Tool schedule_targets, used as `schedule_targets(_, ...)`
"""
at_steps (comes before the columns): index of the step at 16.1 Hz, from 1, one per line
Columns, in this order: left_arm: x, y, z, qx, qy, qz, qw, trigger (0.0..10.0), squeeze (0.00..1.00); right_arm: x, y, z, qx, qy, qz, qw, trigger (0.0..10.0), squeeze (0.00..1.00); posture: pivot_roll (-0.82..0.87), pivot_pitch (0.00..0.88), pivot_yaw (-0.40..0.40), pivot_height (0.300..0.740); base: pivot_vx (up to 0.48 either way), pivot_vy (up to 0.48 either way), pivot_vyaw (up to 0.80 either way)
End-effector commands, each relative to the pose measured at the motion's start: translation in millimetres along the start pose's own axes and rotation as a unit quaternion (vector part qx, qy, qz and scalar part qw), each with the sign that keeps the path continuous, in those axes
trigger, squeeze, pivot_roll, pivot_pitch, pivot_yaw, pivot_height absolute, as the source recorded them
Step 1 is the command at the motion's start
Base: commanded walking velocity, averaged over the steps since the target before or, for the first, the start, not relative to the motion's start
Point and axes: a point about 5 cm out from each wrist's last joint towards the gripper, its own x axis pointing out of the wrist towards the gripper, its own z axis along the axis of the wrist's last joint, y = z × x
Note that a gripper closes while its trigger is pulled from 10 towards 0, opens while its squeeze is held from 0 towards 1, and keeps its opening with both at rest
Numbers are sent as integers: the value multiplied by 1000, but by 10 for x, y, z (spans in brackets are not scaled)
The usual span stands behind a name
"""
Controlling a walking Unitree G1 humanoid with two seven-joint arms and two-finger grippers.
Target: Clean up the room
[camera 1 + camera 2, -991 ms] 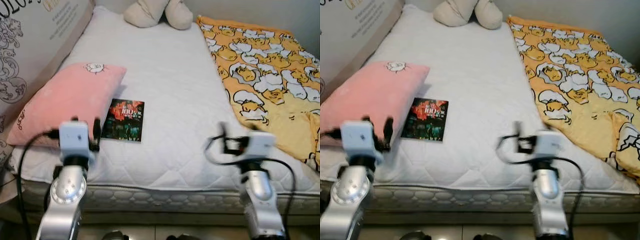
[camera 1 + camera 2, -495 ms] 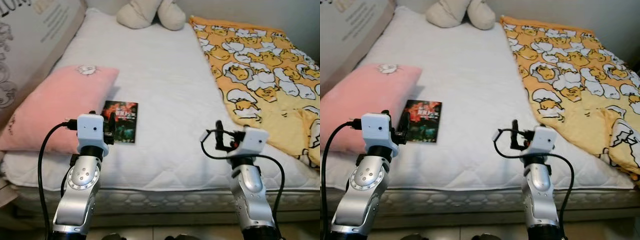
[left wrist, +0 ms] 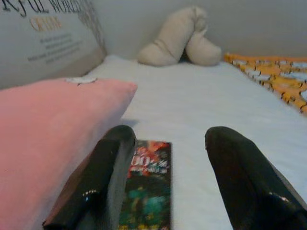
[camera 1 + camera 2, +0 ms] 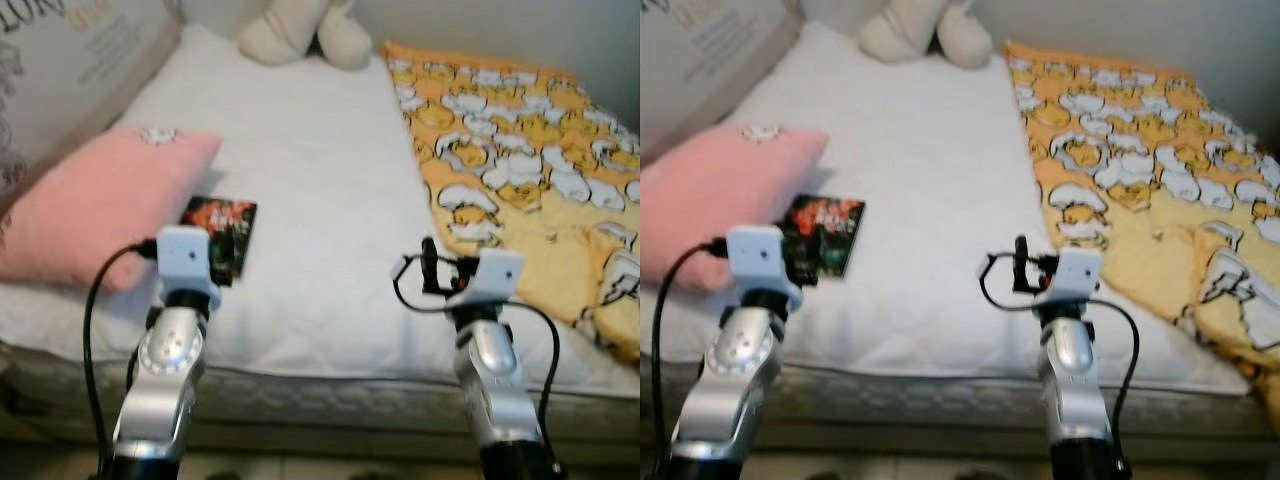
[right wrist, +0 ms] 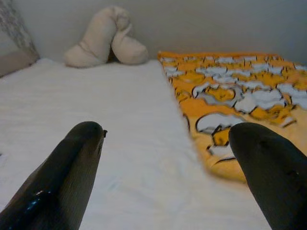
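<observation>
Book [image 3: 148,189] lies just ahead of left pincer [image 3: 165,143] fingers.

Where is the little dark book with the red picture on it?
The small dark book with the red cover lies flat on the white mattress, on the robot's left side, right beside the pink pillow and just ahead of the left gripper.

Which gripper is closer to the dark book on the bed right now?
Left. The left gripper is near the book, fingers open with the book lying below and ahead of them, beside the pink pillow. The right gripper is open over bare mattress near the yellow blanket, well off to the side.
</observation>
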Motion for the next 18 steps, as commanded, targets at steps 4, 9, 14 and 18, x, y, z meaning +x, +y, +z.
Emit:
schedule_targets(4, 117, -191, 13, -11, 2, -40, 999, 10000, 0, -29, -115, -49, -7, 14, -13, 1000, 10000, 0, 14, 0, -53, 740, 0, -464, 0)
schedule_targets(9, 185, -240, 12, -7, 4, -59, 998, 10000, 0, -53, -132, -77, -10, 19, -19, 1000, 10000, 0, 1, 0, -40, 740, 0, -449, 0)
schedule_targets(14, 272, -249, -5, -6, 10, -67, 998, 10000, 0, -73, -138, -104, -12, 23, -20, 999, 10000, 0, -7, 0, -34, 740, 52, -421, 0)
schedule_targets(18, 319, -206, -78, -12, 33, -49, 998, 10000, 0, -81, -138, -122, -15, 27, -18, 999, 10000, 0, -12, 0, -33, 740, 354, -258, 0)
